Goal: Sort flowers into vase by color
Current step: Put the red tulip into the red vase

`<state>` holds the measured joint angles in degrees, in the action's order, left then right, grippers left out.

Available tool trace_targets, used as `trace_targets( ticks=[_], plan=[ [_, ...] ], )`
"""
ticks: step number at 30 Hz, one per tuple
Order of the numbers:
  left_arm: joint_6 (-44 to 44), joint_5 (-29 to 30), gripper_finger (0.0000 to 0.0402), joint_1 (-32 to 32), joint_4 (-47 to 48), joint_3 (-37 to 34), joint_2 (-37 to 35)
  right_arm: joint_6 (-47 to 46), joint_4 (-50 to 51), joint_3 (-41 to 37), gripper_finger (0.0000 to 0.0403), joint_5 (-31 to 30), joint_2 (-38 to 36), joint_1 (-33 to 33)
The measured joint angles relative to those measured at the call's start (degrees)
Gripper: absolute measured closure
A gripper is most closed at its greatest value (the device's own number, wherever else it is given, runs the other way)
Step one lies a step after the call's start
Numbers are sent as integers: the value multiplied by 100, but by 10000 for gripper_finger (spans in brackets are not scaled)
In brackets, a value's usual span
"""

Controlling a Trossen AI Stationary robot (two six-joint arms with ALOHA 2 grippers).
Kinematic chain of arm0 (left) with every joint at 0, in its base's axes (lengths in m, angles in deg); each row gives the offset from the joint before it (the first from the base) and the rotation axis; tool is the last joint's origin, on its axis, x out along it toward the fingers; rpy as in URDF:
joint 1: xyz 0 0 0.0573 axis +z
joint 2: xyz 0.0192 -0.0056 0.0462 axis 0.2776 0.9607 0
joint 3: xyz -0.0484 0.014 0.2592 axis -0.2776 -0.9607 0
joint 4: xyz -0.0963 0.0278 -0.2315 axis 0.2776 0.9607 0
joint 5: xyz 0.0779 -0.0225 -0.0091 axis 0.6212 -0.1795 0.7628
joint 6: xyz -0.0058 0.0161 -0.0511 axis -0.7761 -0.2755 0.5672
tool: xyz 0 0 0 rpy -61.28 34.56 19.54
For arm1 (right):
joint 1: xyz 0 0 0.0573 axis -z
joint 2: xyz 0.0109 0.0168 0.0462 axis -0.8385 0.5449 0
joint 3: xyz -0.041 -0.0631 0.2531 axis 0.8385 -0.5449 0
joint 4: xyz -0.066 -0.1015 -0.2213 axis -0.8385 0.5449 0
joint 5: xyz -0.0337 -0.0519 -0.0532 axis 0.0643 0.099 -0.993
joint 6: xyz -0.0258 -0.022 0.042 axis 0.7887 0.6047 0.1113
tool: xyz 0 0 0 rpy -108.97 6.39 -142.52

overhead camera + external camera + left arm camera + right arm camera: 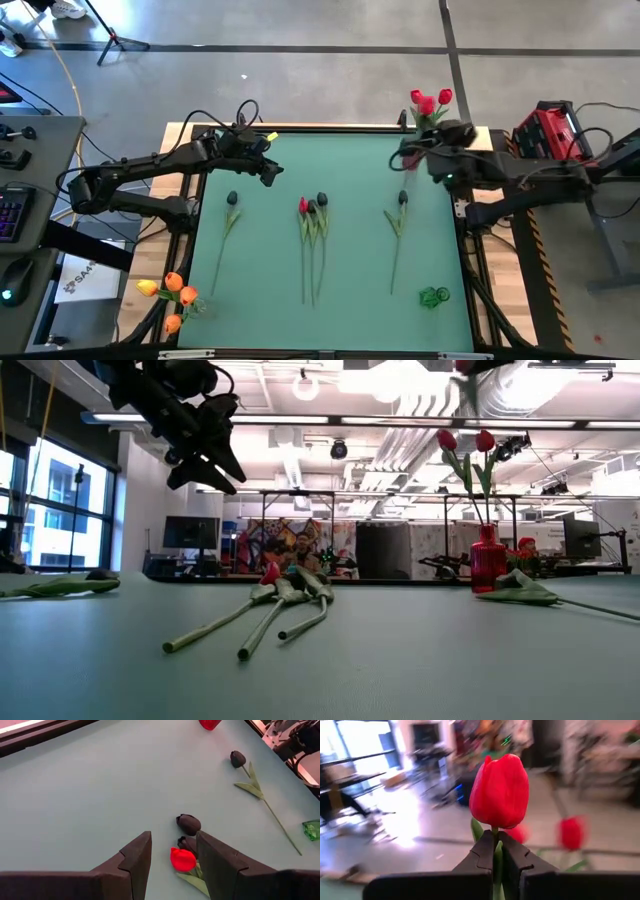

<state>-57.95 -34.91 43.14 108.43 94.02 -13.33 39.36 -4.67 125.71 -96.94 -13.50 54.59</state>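
Now my right gripper (497, 851) pinches the green stem of one red tulip (499, 791), bud upright, above the red vase (486, 558) at the tabletop's (350, 170) far right corner; only the wrist view shows that pinch. Two red tulips (430, 102) stand in the vase. Five flowers lie flat: four dark buds and one red (303, 205). Three orange tulips (172, 292) sit front left. My left gripper (172, 857), fingers spread, hovers behind and to the left of the middle bunch.
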Motion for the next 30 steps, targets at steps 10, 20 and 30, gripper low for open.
trace_targets(
  ticks=[10,20,30],
  plan=[
    [-4,131,259,-2,-145,0,1,356,-36,0,403,-762,-255,730],
    [-156,195,259,-2,-251,0,2,169,-369,0,403,-1006,-43,1648],
    [-388,288,259,0,-253,0,2,543,-1019,0,403,-978,-31,2350]
  ],
)
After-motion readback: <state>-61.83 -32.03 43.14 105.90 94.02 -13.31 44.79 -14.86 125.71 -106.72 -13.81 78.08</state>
